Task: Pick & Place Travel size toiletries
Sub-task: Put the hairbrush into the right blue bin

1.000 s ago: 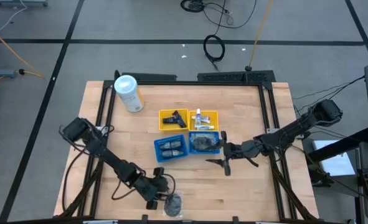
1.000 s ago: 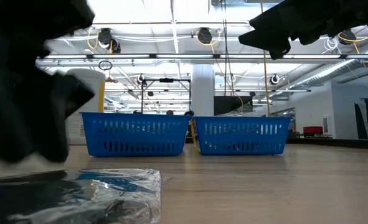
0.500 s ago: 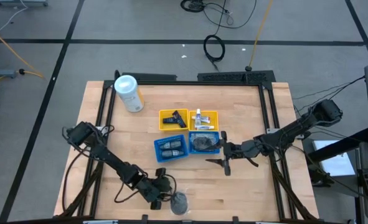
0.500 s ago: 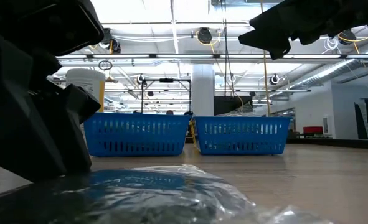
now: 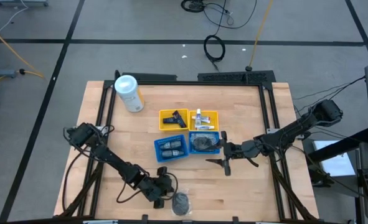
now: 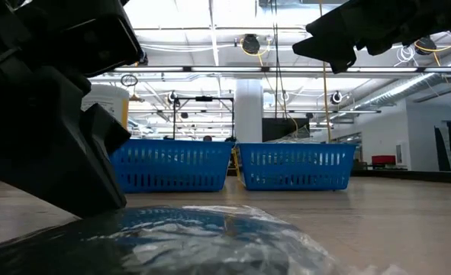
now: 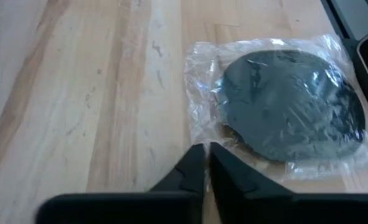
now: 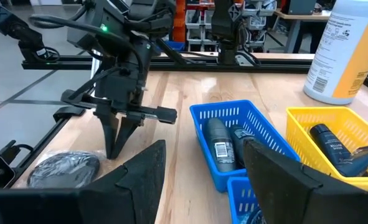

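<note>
Tool [image 7: 202,163] on our left arm is pressed together, holding nothing, beside the wrapped grey piece [image 7: 292,112] on the bench [image 7: 78,93]. Trays [image 5: 188,130] look filled; this piece is left.

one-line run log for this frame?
left gripper: shut, empty, beside clear-wrapped grey disc | right gripper: open, idle by blue trays

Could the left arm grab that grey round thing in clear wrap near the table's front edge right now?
Probably yes. The left gripper sits right beside the clear-wrapped grey round piece with bare table around it, but its fingers are shut and would need to open first.
</note>
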